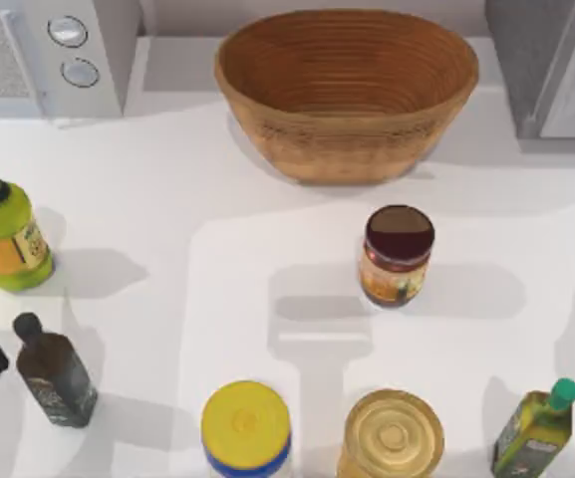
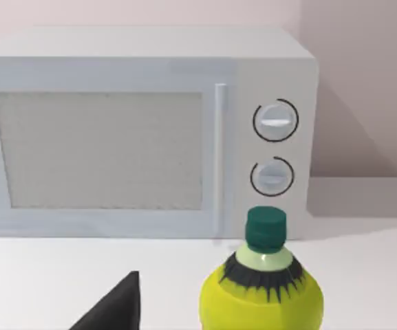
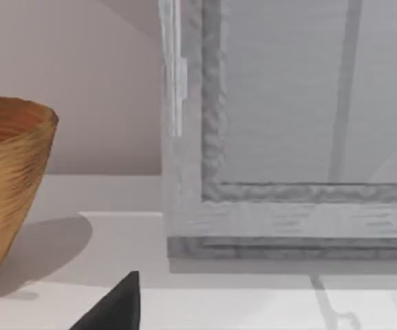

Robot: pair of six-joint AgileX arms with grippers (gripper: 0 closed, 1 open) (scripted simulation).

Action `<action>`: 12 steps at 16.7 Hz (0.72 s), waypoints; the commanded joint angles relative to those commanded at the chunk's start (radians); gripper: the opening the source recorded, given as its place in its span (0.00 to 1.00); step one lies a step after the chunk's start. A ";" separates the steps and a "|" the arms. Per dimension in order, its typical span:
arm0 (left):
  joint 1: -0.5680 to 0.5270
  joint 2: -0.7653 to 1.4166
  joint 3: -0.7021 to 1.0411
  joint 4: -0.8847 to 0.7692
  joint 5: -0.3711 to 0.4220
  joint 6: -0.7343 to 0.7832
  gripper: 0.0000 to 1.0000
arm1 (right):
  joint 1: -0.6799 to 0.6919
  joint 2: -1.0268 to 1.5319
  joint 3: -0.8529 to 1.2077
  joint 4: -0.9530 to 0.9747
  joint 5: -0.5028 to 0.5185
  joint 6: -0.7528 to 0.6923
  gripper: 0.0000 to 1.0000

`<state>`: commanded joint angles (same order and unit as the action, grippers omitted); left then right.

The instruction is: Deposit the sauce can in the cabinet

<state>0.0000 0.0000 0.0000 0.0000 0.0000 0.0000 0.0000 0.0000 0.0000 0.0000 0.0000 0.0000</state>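
Sauce can (image 1: 398,255) upright just in front of basket (image 1: 347,90), cabinet (image 1: 551,65) right of basket (door looks shut); grippers' state cannot tell; risk: can hits door

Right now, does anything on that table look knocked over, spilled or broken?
Nothing stands out. The sauce can stands upright in front of the basket, and the bottles and jars around it are upright too, with no spill on the table. The cabinet door looks closed.
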 joint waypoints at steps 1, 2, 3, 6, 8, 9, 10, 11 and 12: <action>0.000 0.000 0.000 0.000 0.000 0.000 1.00 | 0.000 0.000 0.000 0.000 0.000 0.000 1.00; 0.000 0.000 0.000 0.000 0.000 0.000 1.00 | 0.000 0.000 0.000 0.000 0.000 0.000 1.00; 0.000 0.000 0.000 0.000 0.000 0.000 1.00 | 0.000 0.009 0.004 0.002 -0.006 -0.004 1.00; 0.000 0.000 0.000 0.000 0.000 0.000 1.00 | 0.002 0.097 0.043 0.018 -0.062 -0.038 1.00; 0.000 0.000 0.000 0.000 0.000 0.000 1.00 | 0.005 0.200 0.088 0.037 -0.129 -0.078 1.00; 0.000 0.000 0.000 0.000 0.000 0.000 1.00 | 0.006 0.264 0.117 0.048 -0.170 -0.103 1.00; 0.000 0.000 0.000 0.000 0.000 0.000 1.00 | 0.008 0.335 0.148 0.061 -0.215 -0.131 1.00; 0.000 0.000 0.000 0.000 0.000 0.000 1.00 | 0.010 0.411 0.181 0.075 -0.264 -0.161 1.00; 0.000 0.000 0.000 0.000 0.000 0.000 1.00 | 0.012 0.493 0.217 0.090 -0.316 -0.192 1.00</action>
<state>0.0000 0.0000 0.0000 0.0000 0.0000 0.0000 0.0115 0.4933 0.2169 0.0902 -0.3161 -0.1923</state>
